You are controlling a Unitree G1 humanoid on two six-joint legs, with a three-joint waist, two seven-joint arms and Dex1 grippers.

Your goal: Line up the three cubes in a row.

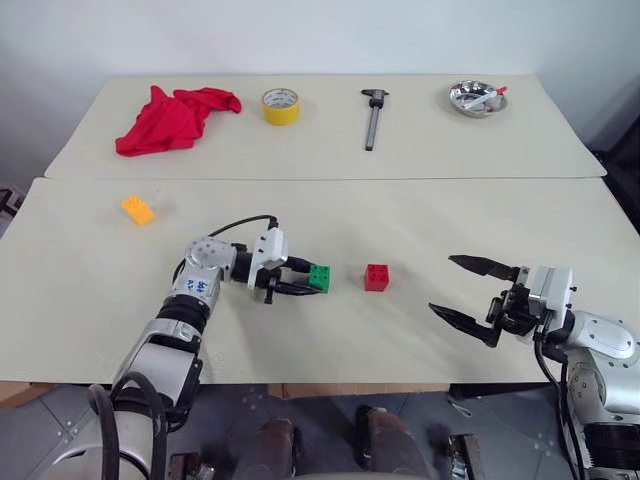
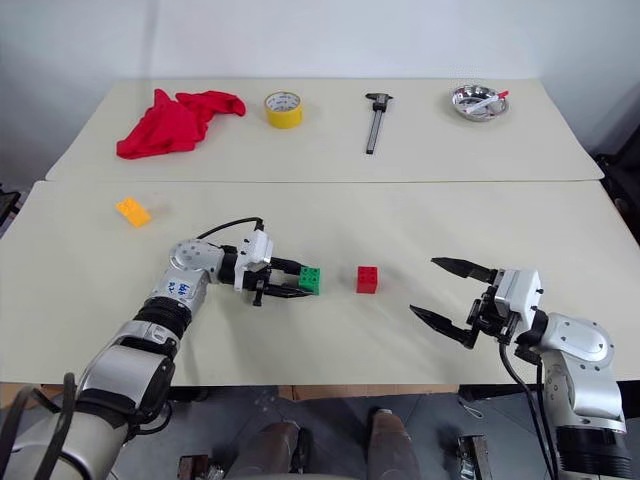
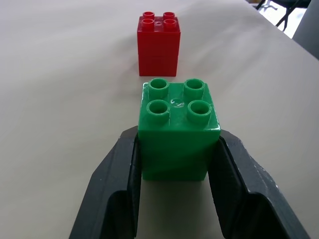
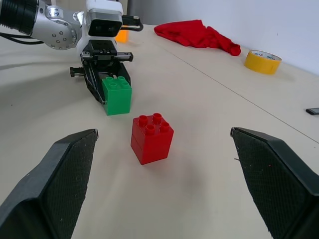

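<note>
Two cubes already close together at mid-table: green cube (image 1: 320, 277) clamped between the black fingers of the left gripper (image 1: 296, 279), red cube (image 1: 376, 277) just beyond it along the line the gripper points, apart from it by a small gap, studs up on both. Third one, orange-yellow cube (image 1: 138, 209), well apart on the robot's left, behind the left forearm and farther from the robot than the pair. Right gripper (image 1: 473, 290) spread wide and empty, aimed toward the red cube from the other side, near but not touching. Probably next: green set down beside red, then orange-yellow fetched by the left arm, clearly the nearer, to extend the same left-right line.
</note>
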